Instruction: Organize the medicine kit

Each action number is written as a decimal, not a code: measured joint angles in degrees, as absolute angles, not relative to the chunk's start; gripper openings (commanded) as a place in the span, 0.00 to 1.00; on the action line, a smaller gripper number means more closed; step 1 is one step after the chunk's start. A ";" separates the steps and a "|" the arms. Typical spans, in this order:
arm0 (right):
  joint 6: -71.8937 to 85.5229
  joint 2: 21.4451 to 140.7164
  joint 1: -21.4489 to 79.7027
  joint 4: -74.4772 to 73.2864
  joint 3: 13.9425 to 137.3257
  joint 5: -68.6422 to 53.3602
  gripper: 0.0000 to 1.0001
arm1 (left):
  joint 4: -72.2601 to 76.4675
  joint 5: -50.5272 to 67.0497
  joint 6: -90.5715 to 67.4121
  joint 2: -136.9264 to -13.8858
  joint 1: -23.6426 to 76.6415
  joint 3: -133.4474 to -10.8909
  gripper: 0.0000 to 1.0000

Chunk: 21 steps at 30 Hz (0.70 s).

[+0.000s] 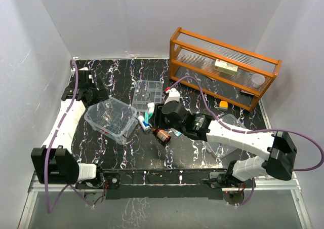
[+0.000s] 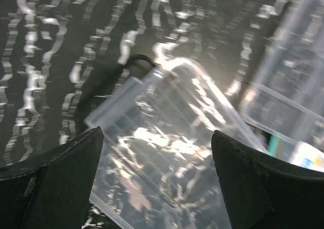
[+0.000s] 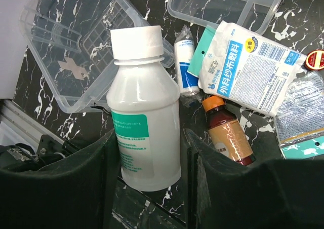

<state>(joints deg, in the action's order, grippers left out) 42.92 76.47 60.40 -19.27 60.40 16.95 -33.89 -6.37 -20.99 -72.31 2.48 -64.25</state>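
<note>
**Left wrist view.** My left gripper has its fingers spread wide, clamped on nothing. Just past the tips lies the clear box of the medicine kit, on the dark marbled table. The picture is blurred, and I cannot tell whether either finger touches the box.

**Right wrist view.** My right gripper is clamped on a white bottle with a white cap and a teal label, one finger on each side of its body. The clear box is at upper left, open side up. The divided tray is at the top edge, just beside the box. Several items lie loose on the table:
- a bandage roll;
- a gauze packet with blue print;
- a brown bottle with an orange cap, just beside my right finger;
- a foil packet at the right edge.

**Top view.** The box sits left of centre, with my left gripper at its far left corner. The tray is just beyond the box's right corner. My right gripper is near the tray, by the loose items. A clear lid lies partly under my right forearm, well apart from the box. An orange rack stands at the far right of the table.
</note>
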 measured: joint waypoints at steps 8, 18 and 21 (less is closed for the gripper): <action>40.80 77.08 59.33 -19.31 60.86 14.55 0.32 | -37.06 -17.82 -16.62 -84.64 -0.69 -66.74 0.72; 39.88 83.53 59.13 -17.96 64.16 9.74 0.31 | -37.74 -15.40 -18.70 -85.47 -2.90 -65.60 0.44; 40.51 85.47 59.13 -17.78 66.00 9.02 0.31 | -37.50 -11.99 -20.38 -84.38 -3.05 -63.79 0.44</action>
<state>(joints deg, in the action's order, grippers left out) 40.51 85.47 59.13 -17.78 66.00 9.02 -37.50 -11.99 -20.38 -84.38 -3.05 -63.79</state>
